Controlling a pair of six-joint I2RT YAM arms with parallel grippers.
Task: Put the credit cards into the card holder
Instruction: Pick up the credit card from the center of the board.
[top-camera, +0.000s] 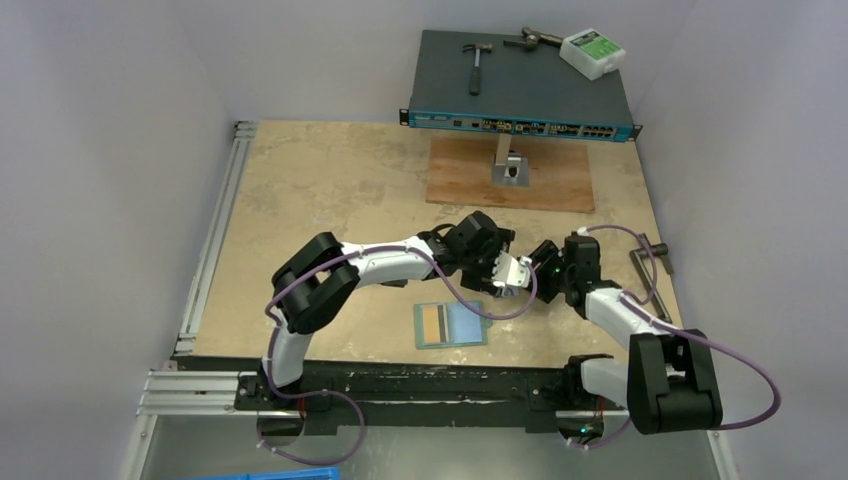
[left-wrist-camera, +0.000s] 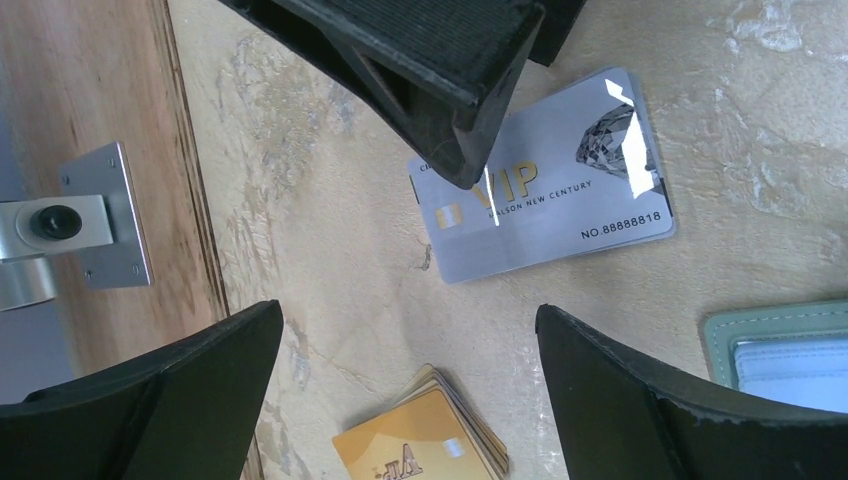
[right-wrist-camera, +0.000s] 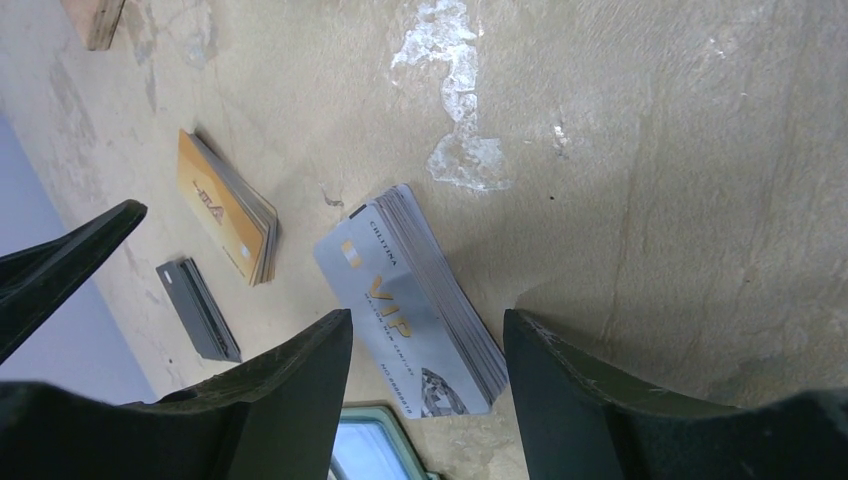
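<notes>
A stack of silver credit cards marked VIP (right-wrist-camera: 415, 300) lies flat on the table, also seen in the left wrist view (left-wrist-camera: 545, 190). My right gripper (right-wrist-camera: 428, 335) hangs open over it, one finger on each side, gripping nothing. A gold card stack (left-wrist-camera: 425, 435) lies between the wide-open fingers of my left gripper (left-wrist-camera: 410, 340), which holds nothing. The teal card holder (top-camera: 465, 325) lies open nearer the arm bases. Its corner with pale blue lining shows in both wrist views (left-wrist-camera: 780, 345) (right-wrist-camera: 370, 445).
A dark grey flat stack (right-wrist-camera: 198, 308) lies beside the gold cards (right-wrist-camera: 225, 205). At the back, a wooden board (top-camera: 560, 180) carries a metal stand (top-camera: 508, 165) under a network switch (top-camera: 520, 80) with tools on top. A metal piece (top-camera: 650, 255) lies at the right.
</notes>
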